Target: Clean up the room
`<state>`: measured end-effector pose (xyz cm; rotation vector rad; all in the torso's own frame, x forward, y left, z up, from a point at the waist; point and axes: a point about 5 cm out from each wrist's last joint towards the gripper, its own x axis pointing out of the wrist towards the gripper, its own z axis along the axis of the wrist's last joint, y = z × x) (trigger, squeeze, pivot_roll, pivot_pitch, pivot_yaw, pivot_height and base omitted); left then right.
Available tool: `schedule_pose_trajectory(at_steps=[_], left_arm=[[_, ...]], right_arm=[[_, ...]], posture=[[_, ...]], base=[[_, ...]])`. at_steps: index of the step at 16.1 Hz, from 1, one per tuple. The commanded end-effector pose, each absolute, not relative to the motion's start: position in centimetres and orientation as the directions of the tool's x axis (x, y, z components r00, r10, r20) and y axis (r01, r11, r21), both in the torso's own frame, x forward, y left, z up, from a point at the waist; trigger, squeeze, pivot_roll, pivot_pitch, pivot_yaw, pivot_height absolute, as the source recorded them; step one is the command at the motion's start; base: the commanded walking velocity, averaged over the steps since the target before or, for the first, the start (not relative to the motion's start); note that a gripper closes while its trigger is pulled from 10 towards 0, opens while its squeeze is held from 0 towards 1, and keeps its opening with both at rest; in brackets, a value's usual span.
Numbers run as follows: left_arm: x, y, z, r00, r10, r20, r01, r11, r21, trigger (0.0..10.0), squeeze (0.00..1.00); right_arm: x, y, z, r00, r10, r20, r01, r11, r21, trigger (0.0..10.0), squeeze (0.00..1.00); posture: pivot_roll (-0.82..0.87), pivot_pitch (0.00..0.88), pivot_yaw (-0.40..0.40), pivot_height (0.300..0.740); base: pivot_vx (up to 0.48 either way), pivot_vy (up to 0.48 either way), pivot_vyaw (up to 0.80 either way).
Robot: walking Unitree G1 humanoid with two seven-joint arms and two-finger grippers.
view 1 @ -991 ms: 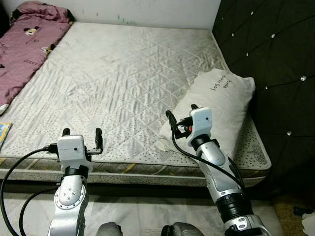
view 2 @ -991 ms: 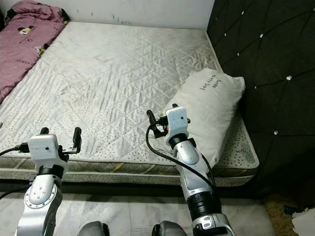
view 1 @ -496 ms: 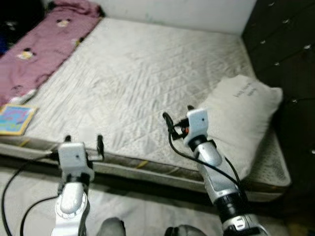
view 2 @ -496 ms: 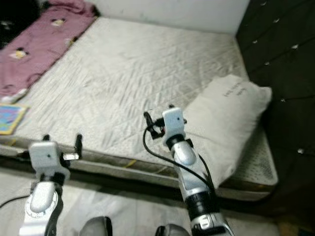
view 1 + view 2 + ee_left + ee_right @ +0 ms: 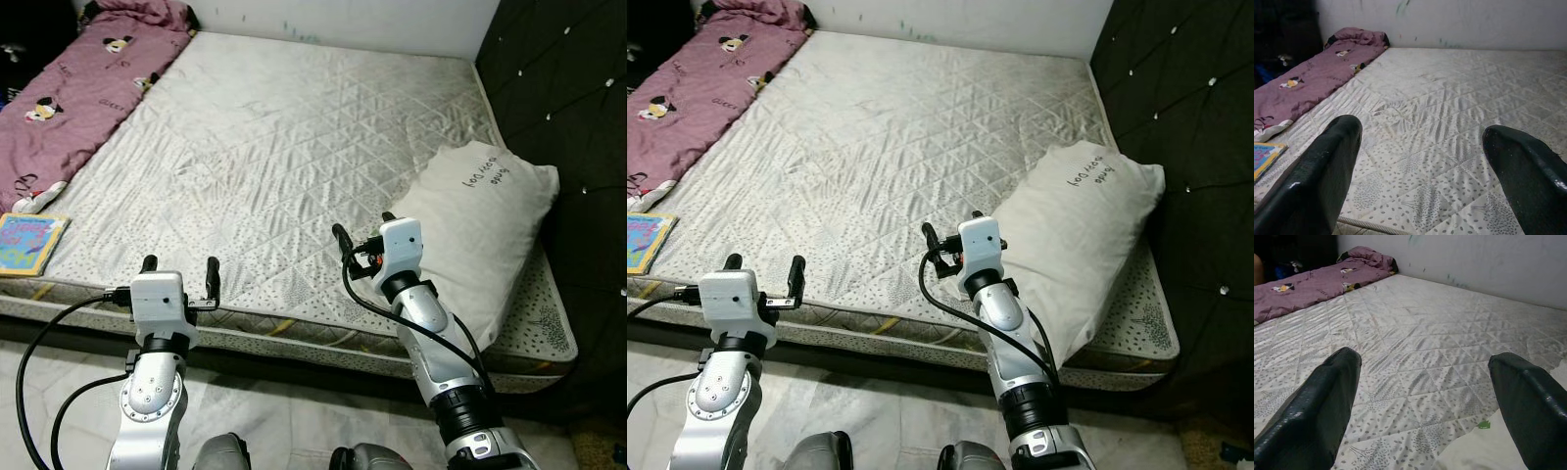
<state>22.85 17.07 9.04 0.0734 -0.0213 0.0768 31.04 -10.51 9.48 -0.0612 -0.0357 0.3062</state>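
A bare white quilted mattress (image 5: pixel 294 147) lies in front of me. A white pillow (image 5: pixel 480 220) with handwriting on it rests at the mattress's right side, against the black headboard. A pink cartoon-print blanket (image 5: pixel 69 93) lies along the far left edge. A colourful book (image 5: pixel 27 245) sits at the near left corner. My left gripper (image 5: pixel 180 267) hovers open over the mattress's near edge, holding nothing. My right gripper (image 5: pixel 362 227) is open and empty, just left of the pillow's near corner. A small green scrap (image 5: pixel 1484 424) lies on the mattress by the pillow's edge.
The black tufted headboard (image 5: pixel 568 88) walls off the right side. A white wall (image 5: pixel 343 15) runs behind the mattress. Pale tiled floor (image 5: pixel 49 382) lies between me and the mattress's near edge.
The camera has swung and steadied, bringing the book at the near left corner into view. Both arms keep the same pose, with their grippers open and empty.
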Motion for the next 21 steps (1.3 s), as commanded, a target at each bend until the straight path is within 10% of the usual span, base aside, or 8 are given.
schedule_pose_trajectory(at_steps=[1,21], left_arm=[[22.69,17.08,8.95,0.997,0.082,0.014,-0.083,0.994,0.076,10.0,0.0],[22.81,16.36,9.34,0.999,0.026,0.038,-0.028,0.998,0.056,10.0,0.0]], right_arm=[[31.23,-10.51,9.7,0.951,0.306,0.031,-0.304,0.95,-0.069,10.0,0.0],[31.0,-10.64,9.41,0.955,0.297,0.017,-0.295,0.952,-0.077,10.0,0.0]], posture=[[-0.02,0.101,-0.036,0.74],[-0.03,0.111,-0.024,0.74]], base=[[0.0,0.0,0.0],[0.0,-0.251,0.0]])
